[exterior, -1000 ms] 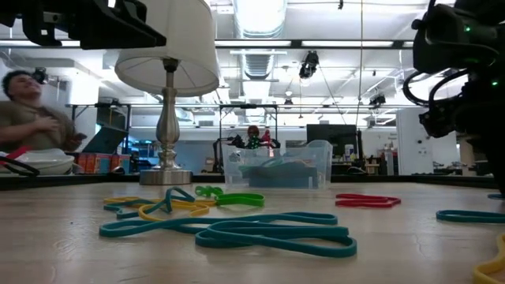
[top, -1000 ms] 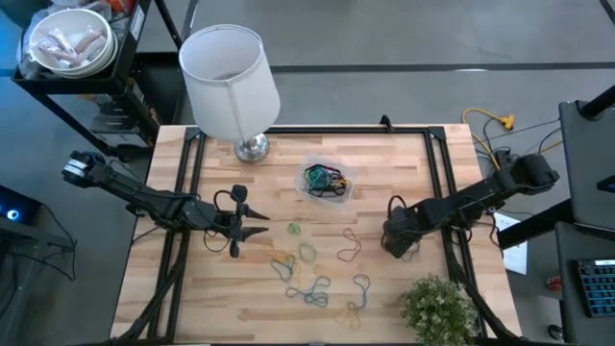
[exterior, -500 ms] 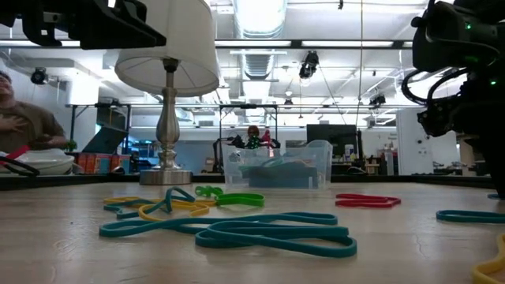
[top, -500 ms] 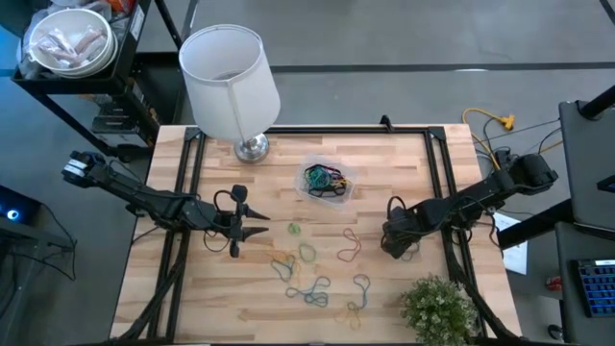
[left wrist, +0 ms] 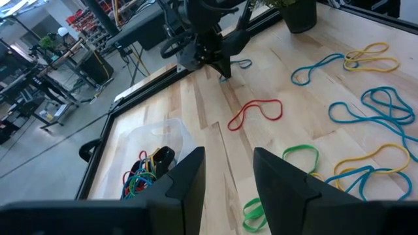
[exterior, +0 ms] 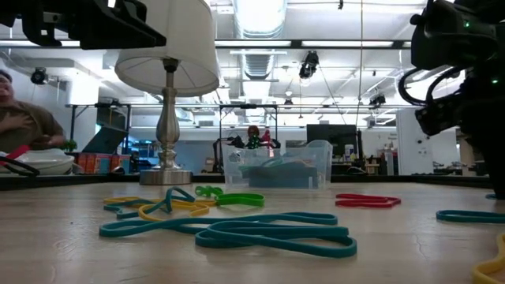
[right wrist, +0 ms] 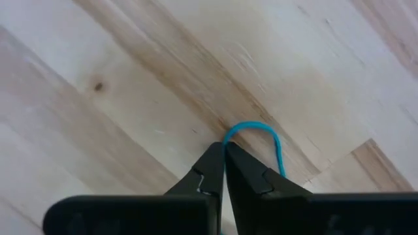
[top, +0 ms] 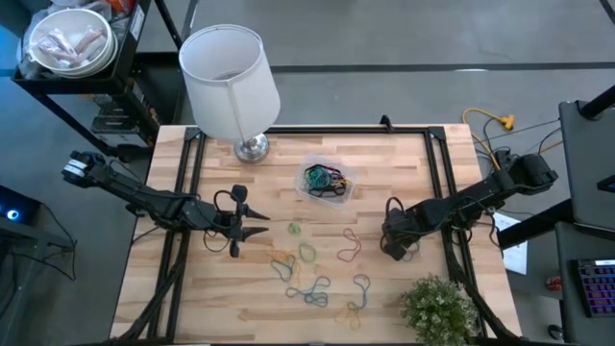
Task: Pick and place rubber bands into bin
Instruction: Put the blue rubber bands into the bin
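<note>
1. A blue rubber band is lying flat on the wooden table, directly under the right gripper. Its loop is arching out just ahead of the fingertips, and one strand is running in between them.
2. The right gripper is standing low over the table with its fingers pressed together on that strand, so it is pinching the blue band. In the high view this gripper is sitting near the table's right side.
3. The bin is lying well away from the right gripper, toward the table's middle and nearer the lamp; it is already holding a tangle of bands.
4. Other loose rubber bands are lying scattered between the two grippers and toward the potted plant.
5. The left gripper is waiting across the table from the right one, its fingers standing apart and holding nothing.
6. Judgement for the step in hand: the pinch looks thin, on a single strand at the very tips. Lifting slowly and straight up should be letting the band peel off the wood without slipping out.
7. Judgement: the hanging loop needs to be carried high enough to clear the bin's wall, and released only when over its opening.
</note>
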